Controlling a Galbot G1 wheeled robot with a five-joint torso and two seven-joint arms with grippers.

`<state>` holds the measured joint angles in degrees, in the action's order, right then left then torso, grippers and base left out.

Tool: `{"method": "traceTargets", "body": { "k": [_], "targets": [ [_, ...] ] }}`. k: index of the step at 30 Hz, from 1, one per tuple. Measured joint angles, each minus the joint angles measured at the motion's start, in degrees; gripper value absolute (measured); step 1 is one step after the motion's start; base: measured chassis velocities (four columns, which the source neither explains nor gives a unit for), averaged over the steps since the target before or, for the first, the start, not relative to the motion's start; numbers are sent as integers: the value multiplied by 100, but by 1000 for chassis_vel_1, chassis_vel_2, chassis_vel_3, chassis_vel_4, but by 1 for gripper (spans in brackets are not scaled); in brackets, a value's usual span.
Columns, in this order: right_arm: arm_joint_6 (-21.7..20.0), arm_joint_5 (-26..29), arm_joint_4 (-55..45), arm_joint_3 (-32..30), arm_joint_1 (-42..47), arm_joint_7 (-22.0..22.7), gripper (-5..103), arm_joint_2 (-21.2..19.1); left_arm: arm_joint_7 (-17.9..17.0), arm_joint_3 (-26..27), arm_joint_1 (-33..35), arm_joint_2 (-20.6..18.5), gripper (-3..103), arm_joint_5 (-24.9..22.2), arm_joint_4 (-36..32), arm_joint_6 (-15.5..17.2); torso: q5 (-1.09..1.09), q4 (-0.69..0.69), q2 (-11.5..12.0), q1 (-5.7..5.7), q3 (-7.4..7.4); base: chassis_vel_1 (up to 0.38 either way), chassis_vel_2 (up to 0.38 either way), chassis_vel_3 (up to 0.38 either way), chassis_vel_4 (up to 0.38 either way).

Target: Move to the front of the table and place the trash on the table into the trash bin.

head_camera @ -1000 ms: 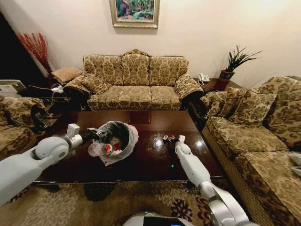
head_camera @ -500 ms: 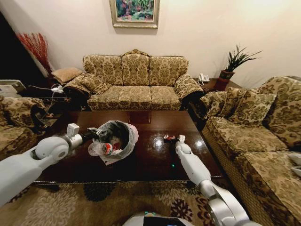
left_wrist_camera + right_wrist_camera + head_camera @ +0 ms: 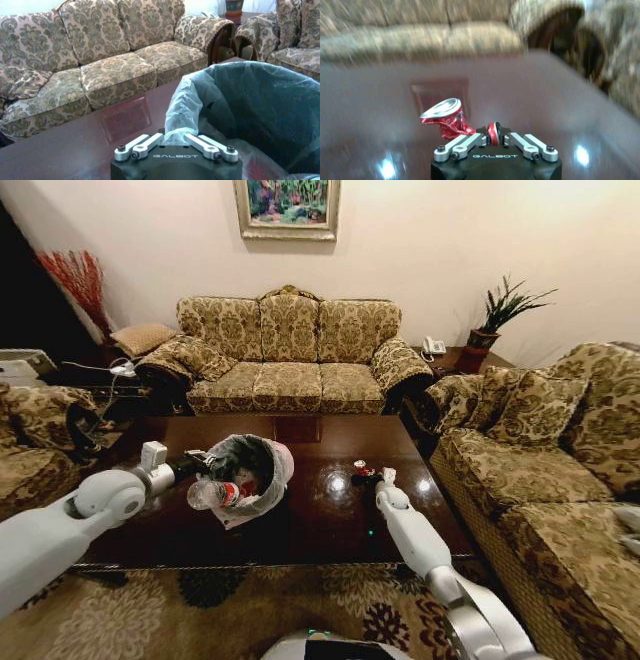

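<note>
Jaws clamp crushed can (image 3: pixel 446 119) (right gripper (image 3: pixel 494 138))

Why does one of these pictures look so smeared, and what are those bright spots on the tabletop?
Right wrist view: sofa and table streak with motion blur, while the right gripper and the crushed red can it pinches stay fairly crisp. Head view: white spots on the glossy wood are glare. Left wrist view: sharp throughout, the left gripper clamping the bin liner.

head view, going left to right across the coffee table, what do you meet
left gripper at the bin's rim → clear bottle → trash bin with its liner → crushed red can → right gripper, all over the dark table.
</note>
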<state>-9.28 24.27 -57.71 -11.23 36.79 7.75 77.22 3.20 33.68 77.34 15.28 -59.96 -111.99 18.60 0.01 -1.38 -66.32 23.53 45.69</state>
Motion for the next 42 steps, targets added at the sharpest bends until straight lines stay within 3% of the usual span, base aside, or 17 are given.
{"method": "traceTargets", "body": {
  "k": [3,4,5,7,8,10,18,22,42],
  "targets": [
    [548,-32,-718,162,67,-461,9,-216,1,-24,-52,-15,2,8,55,-18,0,-1,0,-1,-1,0,0,0,0],
    [548,-32,-718,162,67,-461,9,-216,1,-24,-52,-15,2,8,55,-18,0,-1,0,-1,-1,0,0,0,0],
    [861,-85,-1052,290,8,-702,9,-256,0,-66,-90,-15,2,21,101,-31,-3,-1,0,-1,-1,0,0,0,0],
    [982,-88,-1295,399,-62,-827,9,-250,7,-81,-94,-15,2,24,122,-38,-2,-2,0,-1,-1,0,0,0,0],
    [1229,83,-1918,848,-277,-1136,9,-182,6,-70,-85,41,2,27,143,-52,-2,-4,0,0,-1,0,0,0,0],
    [1326,247,-2278,1282,-415,-1298,9,-131,3,-64,-87,131,2,27,145,-52,-4,-4,0,0,-1,0,0,0,0],
    [1456,721,-2743,2454,-976,-1769,9,125,-20,-55,-186,357,2,37,145,-52,-2,-4,0,-1,-2,0,0,0,0],
    [1472,818,-2828,2755,-1065,-1901,9,196,-23,-57,-193,426,2,51,142,-52,-2,-2,0,0,-1,0,0,0,0],
    [1066,830,-3396,3038,-644,-2339,8,-323,-24,18,-173,323,2,-44,159,-56,0,-3,0,-1,-1,0,0,0,0]
  ]
}}
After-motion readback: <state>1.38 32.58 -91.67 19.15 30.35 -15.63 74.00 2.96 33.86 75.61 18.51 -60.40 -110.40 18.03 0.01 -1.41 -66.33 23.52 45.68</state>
